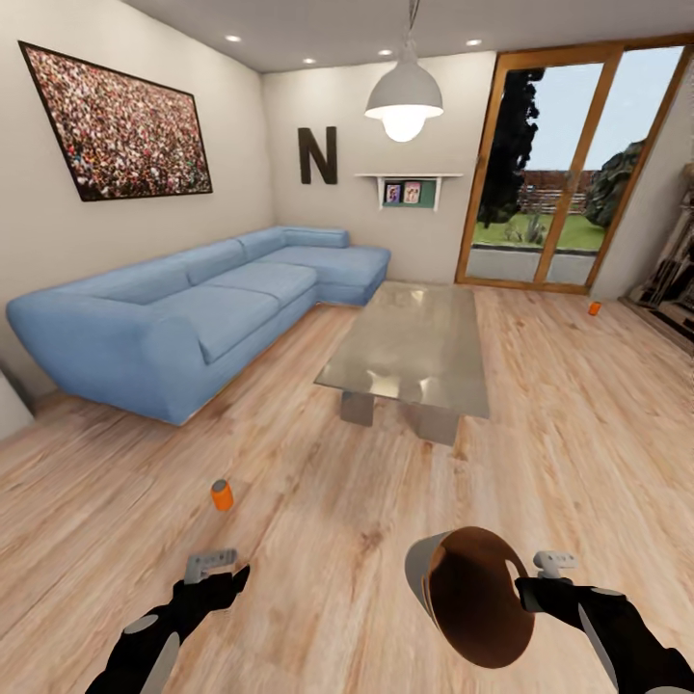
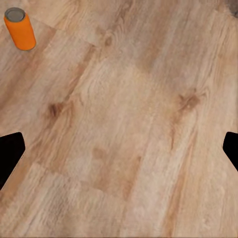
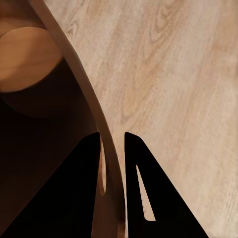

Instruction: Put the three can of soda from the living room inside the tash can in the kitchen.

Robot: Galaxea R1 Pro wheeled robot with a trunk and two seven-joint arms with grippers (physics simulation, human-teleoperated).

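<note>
Near can (image 1: 222, 494): orange, upright on the wood floor (image 1: 318, 540), just ahead of the left gripper and apart from it; also in the left wrist view (image 2: 20, 29), grey top up.
Far can (image 1: 595, 308): orange, on the floor to the right of the table, about level with its far end, near the glass door (image 1: 564, 164).
Bin (image 1: 472, 593): grey outside, brown inside, tilted with its mouth toward the camera, held off the floor at the right gripper; its rim (image 3: 94, 119) runs between the fingers.
Right gripper (image 1: 528, 588): closed onto the bin rim, one finger inside the wall, one outside (image 3: 113, 163).
Left gripper (image 1: 214, 571): jaws spread wide, nothing between them, over bare floor (image 2: 119, 144).
Table (image 1: 414, 352): glass-topped, mid-room.
Sofa (image 1: 193, 308): blue, along the left wall.
</note>
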